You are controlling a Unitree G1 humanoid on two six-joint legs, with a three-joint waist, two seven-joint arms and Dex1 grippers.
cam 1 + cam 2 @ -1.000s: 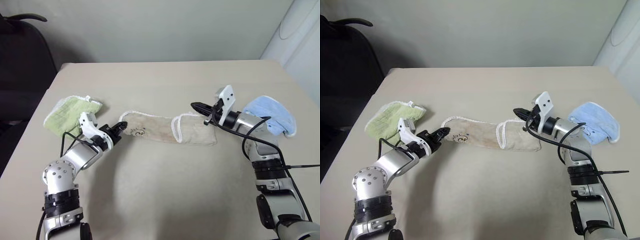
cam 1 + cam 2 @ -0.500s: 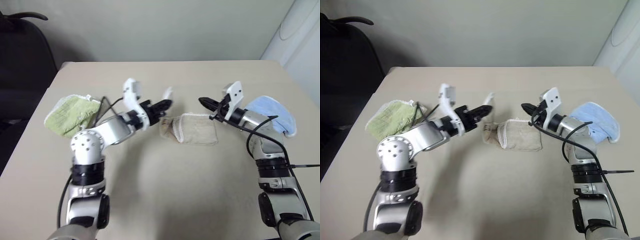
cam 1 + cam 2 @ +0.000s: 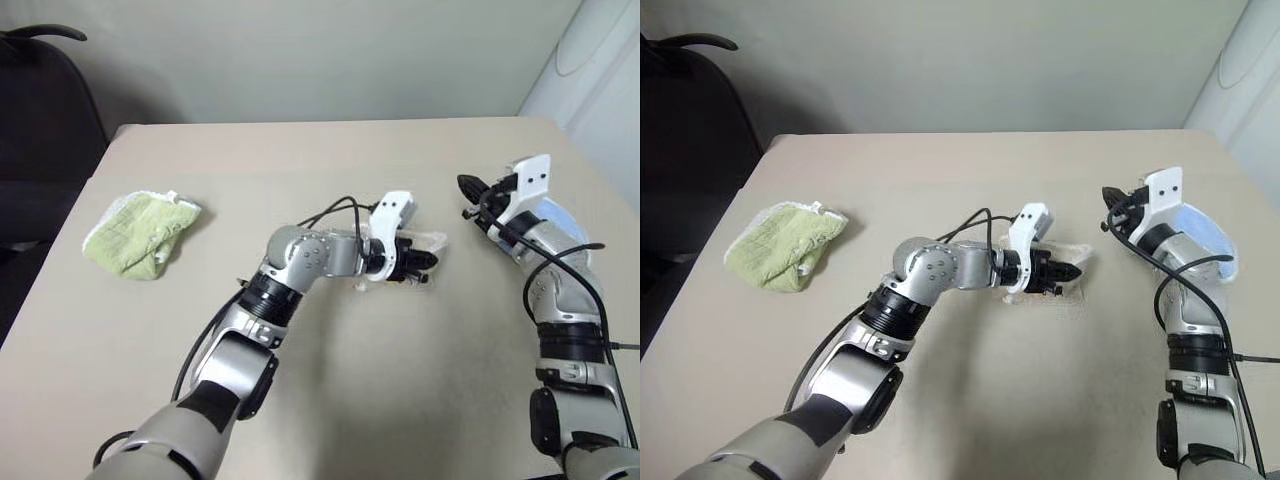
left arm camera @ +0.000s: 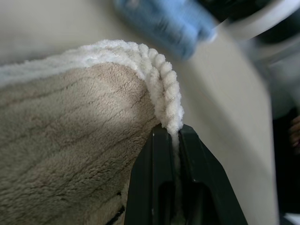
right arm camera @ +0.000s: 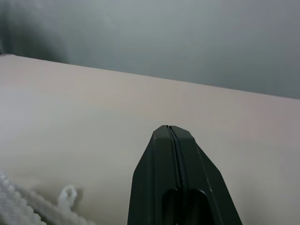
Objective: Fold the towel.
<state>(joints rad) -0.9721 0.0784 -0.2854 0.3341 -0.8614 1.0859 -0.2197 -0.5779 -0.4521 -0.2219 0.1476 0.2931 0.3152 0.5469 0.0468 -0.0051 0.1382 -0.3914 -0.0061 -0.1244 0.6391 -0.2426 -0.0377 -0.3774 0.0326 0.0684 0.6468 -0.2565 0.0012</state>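
- The left jaws (image 4: 171, 133) are pressed together on the white corded edging of the towel (image 4: 70, 126), pinching one corner of it; the cord runs straight down between the two black fingers in the left wrist view.
- The right jaws (image 3: 468, 185) are pressed together too, with nothing between them, held up in the air above the counter (image 3: 330, 400).
- The towel (image 3: 425, 245) lies a little right of the counter's middle, bunched into a short stack. Most of it sits under and just beyond the left jaws (image 3: 425, 262), so its outline is largely hidden in the head views.
- The left arm reaches across from the robot's left to the stack, so its jaws are at the towel itself. The right jaws are near the stack, off to its right and farther back, not touching it.
- What shows of the stack runs roughly left to right. The pinched corner looks to be over the far right end, so I judge the fold is nearly laid and the next step is to lower and let go.
- The light blue cloth (image 3: 562, 225) lies just right of the towel, partly under the right arm; a release too far right could land on it.
- The green cloth (image 3: 140, 230) is well apart on the left. The near half of the counter is open for drawing back.
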